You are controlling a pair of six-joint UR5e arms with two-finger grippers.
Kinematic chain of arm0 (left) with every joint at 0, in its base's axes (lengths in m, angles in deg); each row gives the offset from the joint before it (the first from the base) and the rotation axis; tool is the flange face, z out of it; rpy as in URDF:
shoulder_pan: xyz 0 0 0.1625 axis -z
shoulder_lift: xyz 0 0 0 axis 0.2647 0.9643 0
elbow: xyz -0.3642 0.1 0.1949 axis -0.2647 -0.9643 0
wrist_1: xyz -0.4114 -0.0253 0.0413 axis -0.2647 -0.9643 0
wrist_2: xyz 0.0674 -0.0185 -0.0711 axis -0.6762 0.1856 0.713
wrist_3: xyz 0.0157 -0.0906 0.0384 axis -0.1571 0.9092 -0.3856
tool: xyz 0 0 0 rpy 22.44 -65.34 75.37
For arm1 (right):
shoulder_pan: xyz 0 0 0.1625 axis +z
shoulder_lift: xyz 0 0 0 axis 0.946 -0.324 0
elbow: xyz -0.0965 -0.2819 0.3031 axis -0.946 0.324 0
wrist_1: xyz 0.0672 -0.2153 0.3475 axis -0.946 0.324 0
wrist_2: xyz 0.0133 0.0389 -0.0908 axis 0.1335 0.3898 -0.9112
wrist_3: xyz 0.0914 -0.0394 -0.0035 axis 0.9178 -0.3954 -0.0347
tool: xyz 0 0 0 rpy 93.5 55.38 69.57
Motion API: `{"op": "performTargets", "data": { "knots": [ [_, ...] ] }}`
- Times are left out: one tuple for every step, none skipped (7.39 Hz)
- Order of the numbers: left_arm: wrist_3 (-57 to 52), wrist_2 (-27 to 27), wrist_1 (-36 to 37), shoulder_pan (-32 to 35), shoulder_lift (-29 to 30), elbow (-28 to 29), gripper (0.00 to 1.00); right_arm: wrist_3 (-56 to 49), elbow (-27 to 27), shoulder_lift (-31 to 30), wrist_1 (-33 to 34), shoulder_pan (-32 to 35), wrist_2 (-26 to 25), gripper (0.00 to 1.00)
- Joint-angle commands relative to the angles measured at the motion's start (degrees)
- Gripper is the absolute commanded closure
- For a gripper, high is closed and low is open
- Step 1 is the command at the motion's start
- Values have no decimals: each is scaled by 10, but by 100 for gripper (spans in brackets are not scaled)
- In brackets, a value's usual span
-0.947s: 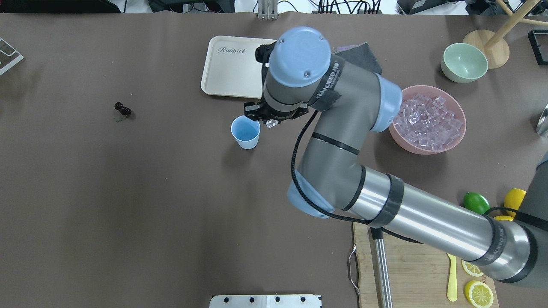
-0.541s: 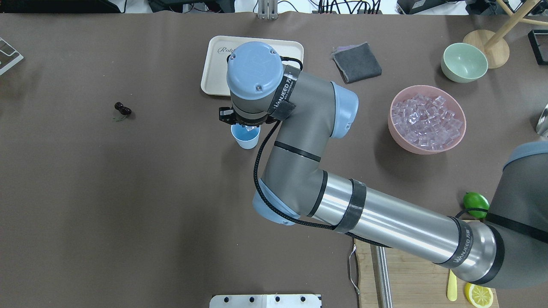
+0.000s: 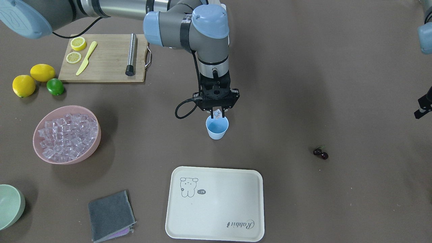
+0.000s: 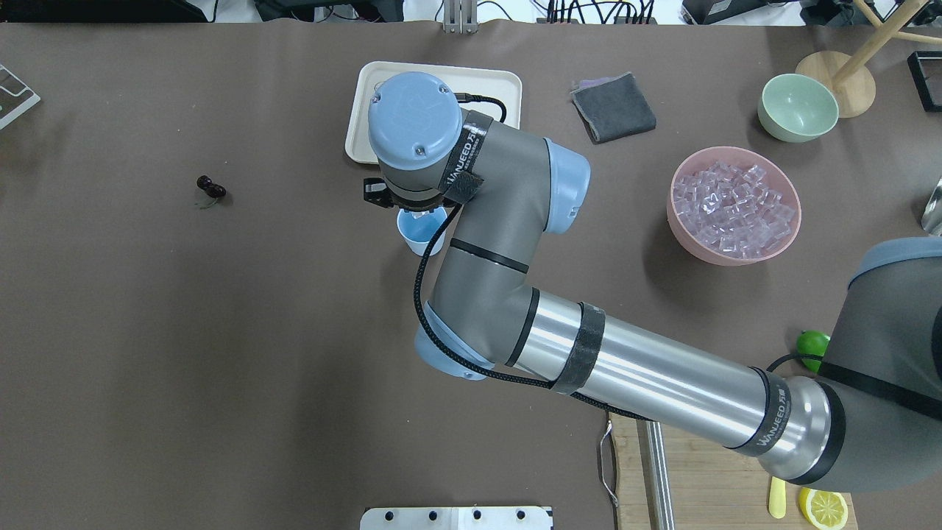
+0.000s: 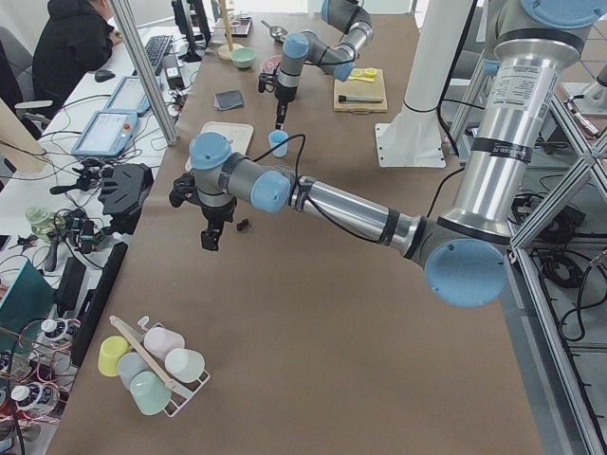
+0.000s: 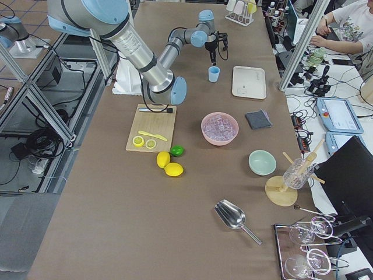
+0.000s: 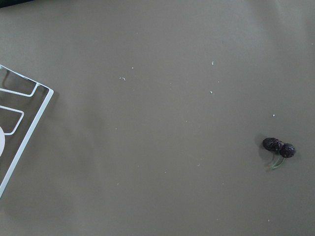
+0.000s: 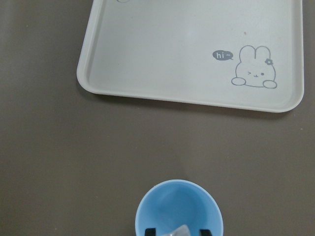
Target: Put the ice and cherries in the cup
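Observation:
The light-blue cup [image 3: 217, 129] stands upright mid-table, just in front of the tray. My right gripper [image 3: 217, 116] hangs straight over its rim, shut on one clear ice cube [image 8: 178, 231]; the right wrist view looks down into the cup [image 8: 178, 209], whose visible inside looks bare. More ice [image 3: 65, 135] fills the pink bowl [image 3: 69, 160]. The dark cherries [image 3: 320, 153] lie alone on the mat, also in the left wrist view [image 7: 278, 147]. My left gripper [image 3: 422, 107] hovers near them at the view's edge; I cannot tell whether it is open or shut.
A cream tray [image 3: 216, 202] lies beyond the cup. A grey cloth [image 3: 111, 216] and a pale green bowl [image 3: 10, 206] sit past the pink bowl. A cutting board [image 3: 104, 64] with lemon slices, a knife and a metal bar, plus lemons and a lime [image 3: 55, 86], sits near the robot.
My right arm has swung left, carrying the ice cube from beside the cup's right rim to directly above the cup. The cup and the cherries have not moved.

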Motion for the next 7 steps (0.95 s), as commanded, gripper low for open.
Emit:
{"op": "performTargets", "data": {
  "knots": [
    [1,0,-2,-1,0,0,2,2,20,4,-4,0,-1,100],
    [0,-1,-2,-1,0,1,2,0,49,2,-56,0,-14,100],
    [0,-1,-10,-1,0,6,2,-1,62,2,-72,0,-14,66],
    [0,-1,-13,-1,3,12,2,-4,61,2,-73,-2,-14,8],
    [1,-1,-13,-1,4,13,2,-5,57,0,-73,-2,-14,1],
    [1,-1,-13,-1,3,13,2,-5,52,-2,-73,-2,-10,1],
    [1,0,-13,-1,3,13,2,-6,20,-14,-67,3,-2,1]
  ]
}}
